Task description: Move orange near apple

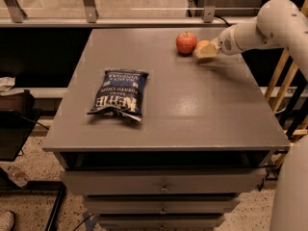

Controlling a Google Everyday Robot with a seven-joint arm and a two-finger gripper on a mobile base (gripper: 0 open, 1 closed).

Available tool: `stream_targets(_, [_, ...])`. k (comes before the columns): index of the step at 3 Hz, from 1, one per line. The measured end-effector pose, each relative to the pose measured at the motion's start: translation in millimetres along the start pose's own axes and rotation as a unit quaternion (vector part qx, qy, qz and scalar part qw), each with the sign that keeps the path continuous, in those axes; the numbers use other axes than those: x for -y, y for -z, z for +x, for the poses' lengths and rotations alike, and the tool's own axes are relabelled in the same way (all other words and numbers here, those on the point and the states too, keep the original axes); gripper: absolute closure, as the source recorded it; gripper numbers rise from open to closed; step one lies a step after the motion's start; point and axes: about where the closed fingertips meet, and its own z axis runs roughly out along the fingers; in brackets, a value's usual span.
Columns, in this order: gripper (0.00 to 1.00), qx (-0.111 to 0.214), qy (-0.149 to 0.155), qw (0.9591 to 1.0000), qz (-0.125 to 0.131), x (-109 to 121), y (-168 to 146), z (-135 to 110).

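The only writing showing here is on the dark blue chip bag, which is lying flat on the left half of the grey table. Its big white letters are reading "Kettle", upside down from where I'm standing, and the smaller lines of print around them are proving too fine for me to make out. Over at the far right of the tabletop, the gripper is reaching in from the right on its white arm and is clasping the orange. That fruit is showing as a small, smooth, plain orange ball, its lower part hiding behind a beige finger. It is sitting just beside the apple, on the apple's right. The apple is gleaming red, looking a touch larger, and is resting on the table.
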Motion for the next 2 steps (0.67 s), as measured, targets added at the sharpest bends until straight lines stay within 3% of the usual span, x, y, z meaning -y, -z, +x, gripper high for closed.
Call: stream_targets(2, [0.59, -0.002, 0.0, 1.0, -0.004, -3.5, -5.6, 1.3])
